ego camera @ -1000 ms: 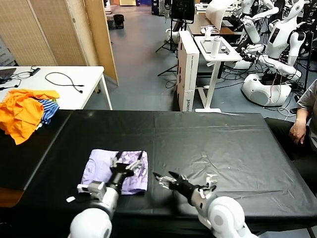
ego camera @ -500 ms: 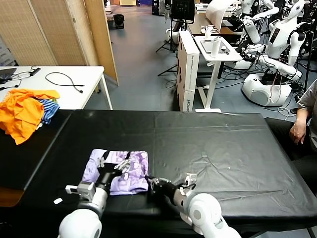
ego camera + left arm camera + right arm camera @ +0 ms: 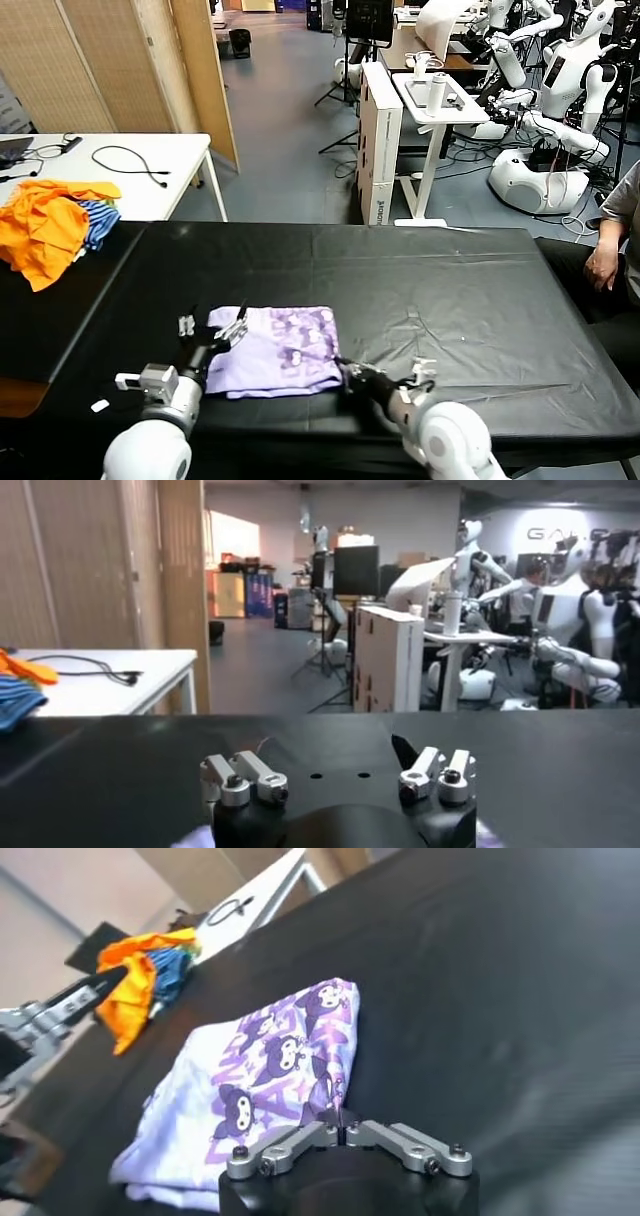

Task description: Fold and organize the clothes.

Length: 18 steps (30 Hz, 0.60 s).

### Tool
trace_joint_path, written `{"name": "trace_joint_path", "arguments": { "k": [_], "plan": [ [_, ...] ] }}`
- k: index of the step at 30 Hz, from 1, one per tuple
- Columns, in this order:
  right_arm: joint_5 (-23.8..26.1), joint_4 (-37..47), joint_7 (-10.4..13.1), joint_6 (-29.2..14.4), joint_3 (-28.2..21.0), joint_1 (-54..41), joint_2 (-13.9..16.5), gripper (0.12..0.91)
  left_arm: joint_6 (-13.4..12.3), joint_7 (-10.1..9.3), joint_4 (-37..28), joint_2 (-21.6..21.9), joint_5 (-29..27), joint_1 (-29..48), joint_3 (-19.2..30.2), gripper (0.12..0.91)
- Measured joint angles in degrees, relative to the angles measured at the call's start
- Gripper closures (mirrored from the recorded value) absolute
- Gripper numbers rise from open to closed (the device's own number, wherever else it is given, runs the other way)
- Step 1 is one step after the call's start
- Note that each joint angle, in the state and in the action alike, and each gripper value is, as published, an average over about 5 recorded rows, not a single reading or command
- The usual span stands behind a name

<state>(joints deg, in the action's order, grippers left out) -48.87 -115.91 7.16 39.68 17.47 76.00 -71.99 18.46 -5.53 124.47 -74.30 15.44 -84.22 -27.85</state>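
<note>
The pale lavender T-shirt (image 3: pixel 270 352) lies folded on the black table (image 3: pixel 450 290), with its purple print showing on the right half. My right gripper (image 3: pixel 347 371) is at the shirt's near right corner and is shut on its hem. The right wrist view shows that gripper (image 3: pixel 343 1121) pinching the printed edge of the shirt (image 3: pixel 255 1088). My left gripper (image 3: pixel 211 331) is open and empty at the shirt's left edge. In the left wrist view its fingers (image 3: pixel 245 777) stand wide apart with only the black table between them.
A heap of orange and blue clothes (image 3: pixel 55 225) lies at the table's far left, also in the right wrist view (image 3: pixel 140 973). A white table (image 3: pixel 110 165) with cables stands behind it. A seated person (image 3: pixel 612 240) is at the right edge.
The shirt has slid to the right, drawn by my right gripper shut on its corner. My left gripper has come off the shirt and now sits open at its left edge.
</note>
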Motion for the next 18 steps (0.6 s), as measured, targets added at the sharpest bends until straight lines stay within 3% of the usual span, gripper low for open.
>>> {"name": "trace_joint_path", "arguments": {
  "k": [10,12,18],
  "plan": [
    [1.6,-3.7,0.5,1.3,11.0,6.8,2.0,0.883,-0.3,-0.15,-1.4,0.0,0.4,0.7,0.1,0.123],
    [2.0,-4.6,1.1,2.0,12.2,7.9,2.5,0.847,-0.4,-0.19,-1.4,0.1,0.5,0.5,0.1,0.123],
    [3.9,-8.2,-0.1,-0.5,15.2,10.9,3.3,0.514,-0.4,-1.91,-1.6,0.0,2.9,0.8,0.2,0.123]
  ]
}}
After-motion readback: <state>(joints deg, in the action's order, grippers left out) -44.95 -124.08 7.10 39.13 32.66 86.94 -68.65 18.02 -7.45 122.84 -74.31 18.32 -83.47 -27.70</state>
